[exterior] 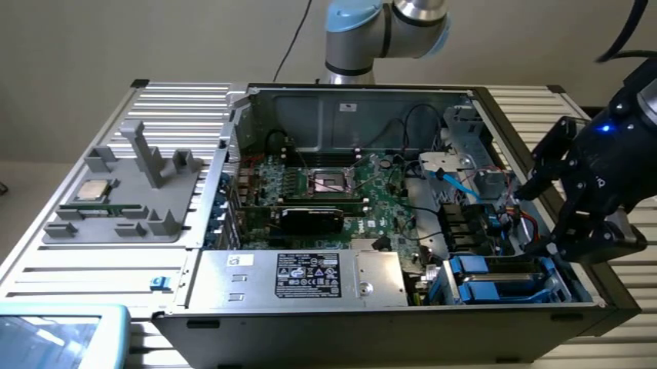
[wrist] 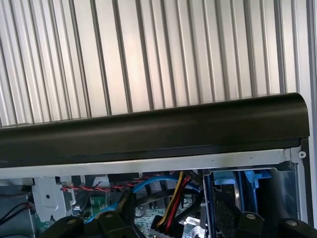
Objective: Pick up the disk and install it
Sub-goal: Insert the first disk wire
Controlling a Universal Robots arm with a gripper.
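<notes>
- Exterior view: the black pincer (exterior: pixel 562 223) hangs over the open computer case (exterior: pixel 349 104) at its near corner, on the exterior view's right. Its jaws are spread as wide as they go and grip nothing.
- Just beside it, a grey slab edge that I take for the disk (exterior: pixel 508 263) stands in the drive bay between blue rails (exterior: pixel 493 290). It is seen edge-on, so no label shows, and I cannot tell whether it is fully seated.
- Working at this bay looks best done square to the rails, with the jaws parallel to the disk's flat faces. Any tilt would likely jam the plastic guides.
- The loose cables (wrist: pixel 171 191) crowd the bay mouth, in blue, yellow and a twisted red-and-black pair. They look soft enough to snag a fingertip, so the wide jaws need watching.
- In the wrist view the case's rim (wrist: pixel 148 126) is a smooth, matt black, rounded bar over a thin, bare, bright steel flange.
- The worktop (wrist: pixel 148 49) is ribbed aluminium, hard, with a dull shine.
- Farther in lie the green motherboard (exterior: pixel 339 196) and a boxy silver power supply (exterior: pixel 298 275) with a black-and-white label.
- Well apart, a grey moulded fixture (exterior: pixel 123 207) carries a small square processor chip (exterior: pixel 95 189).
</notes>
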